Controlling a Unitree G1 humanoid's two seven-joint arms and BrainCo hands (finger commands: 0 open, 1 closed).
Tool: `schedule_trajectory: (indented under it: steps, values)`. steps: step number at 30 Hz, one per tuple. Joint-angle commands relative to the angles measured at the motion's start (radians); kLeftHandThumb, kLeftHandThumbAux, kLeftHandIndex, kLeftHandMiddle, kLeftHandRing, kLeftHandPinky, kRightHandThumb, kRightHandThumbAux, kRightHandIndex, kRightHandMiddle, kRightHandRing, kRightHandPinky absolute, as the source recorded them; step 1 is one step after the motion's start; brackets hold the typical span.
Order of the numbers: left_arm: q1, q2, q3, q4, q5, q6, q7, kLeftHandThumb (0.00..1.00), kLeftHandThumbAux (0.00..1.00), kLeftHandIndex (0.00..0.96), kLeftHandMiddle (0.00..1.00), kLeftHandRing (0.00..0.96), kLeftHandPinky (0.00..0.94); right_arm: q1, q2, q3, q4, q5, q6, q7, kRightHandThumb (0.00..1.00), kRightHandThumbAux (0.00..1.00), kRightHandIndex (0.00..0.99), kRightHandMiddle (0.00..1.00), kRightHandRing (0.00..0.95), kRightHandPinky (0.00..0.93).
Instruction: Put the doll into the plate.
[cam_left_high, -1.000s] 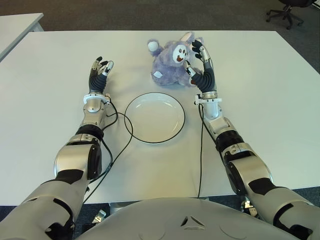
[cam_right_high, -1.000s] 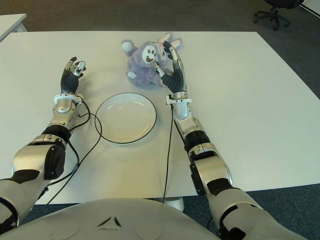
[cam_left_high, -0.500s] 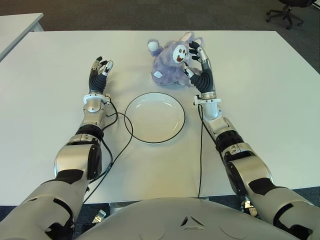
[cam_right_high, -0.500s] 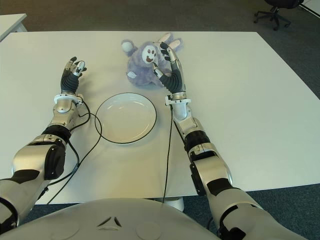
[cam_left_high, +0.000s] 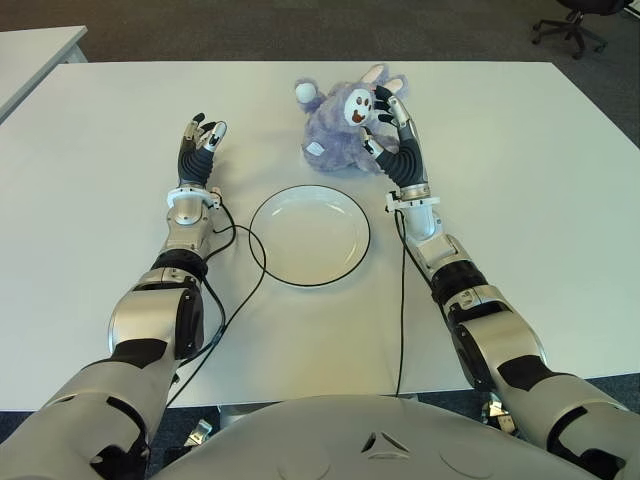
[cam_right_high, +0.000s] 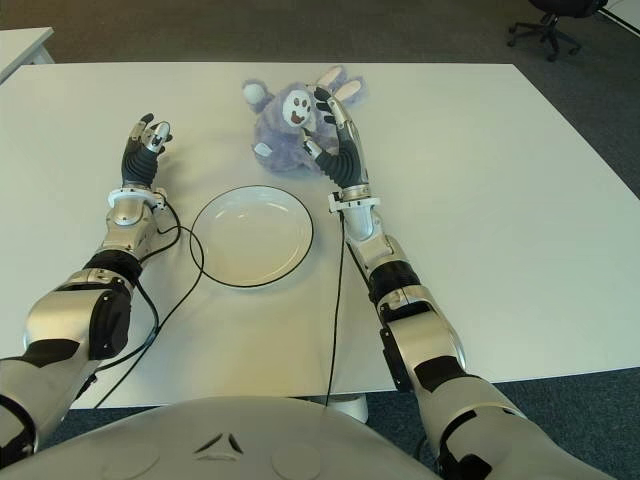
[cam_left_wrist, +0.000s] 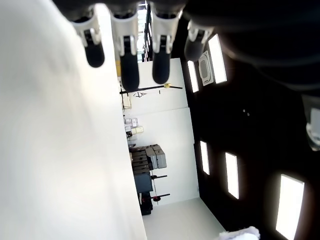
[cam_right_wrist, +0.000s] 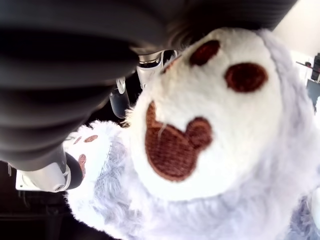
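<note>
The fingers (cam_left_high: 381, 100) of the right hand (cam_left_high: 392, 135) are spread and curl around the doll's foot without closing; the right wrist view shows them lying close beside the white sole, and a firm grip cannot be confirmed. The doll (cam_left_high: 340, 125), a purple plush with white foot soles bearing brown paw prints, sits on the desk (cam_left_high: 520, 180) at 12 o'clock from the plate (cam_left_high: 309, 235), just beyond its far rim and outside it. A small white patch shows on the doll's body; no writing on it can be read.

The left hand (cam_left_high: 197, 150) shows at 10 o'clock from the plate, well apart from the doll, its fingers straight, loosely parted and holding nothing.

The plate is white with a dark rim and lies between the two forearms. A black cable (cam_left_high: 245, 270) loops along its 9 o'clock side; another cable (cam_left_high: 402, 300) runs down beside the right forearm. Open desk spreads wide at 3 o'clock and 9 o'clock. An office chair (cam_left_high: 575, 22) stands on the carpet beyond the far right corner, and a second desk (cam_left_high: 30, 55) edges in at far left.
</note>
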Motion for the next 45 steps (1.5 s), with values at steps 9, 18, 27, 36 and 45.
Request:
schedule_trajectory:
  steps: [9,18,27,36,45]
  values:
    - [0.084,-0.043,-0.012,0.069,0.005,0.075,0.009,0.0,0.392,0.0,0.166,0.185,0.093,0.434,0.051,0.076,0.315,-0.036,0.038,0.044,0.502,0.508,0.102,0.159,0.178,0.239]
    - [0.088,-0.043,-0.016,0.068,0.01,0.062,0.013,0.0,0.391,0.0,0.168,0.189,0.066,0.42,0.062,0.081,0.326,-0.039,0.055,0.045,0.484,0.513,0.109,0.169,0.196,0.258]
    - [0.084,-0.042,-0.013,0.064,0.007,0.067,0.018,0.0,0.367,0.0,0.165,0.177,0.075,0.408,0.074,0.085,0.333,-0.037,0.079,0.058,0.453,0.514,0.115,0.183,0.217,0.278]
    - [0.08,-0.039,-0.008,0.067,0.004,0.071,0.023,0.0,0.379,0.0,0.178,0.181,0.094,0.4,0.088,0.075,0.333,-0.007,0.103,0.122,0.416,0.507,0.118,0.178,0.211,0.271]
    - [0.075,-0.036,-0.005,0.069,0.0,0.073,0.016,0.0,0.391,0.0,0.183,0.201,0.142,0.382,0.109,0.047,0.331,0.036,0.143,0.2,0.455,0.521,0.148,0.192,0.218,0.275]
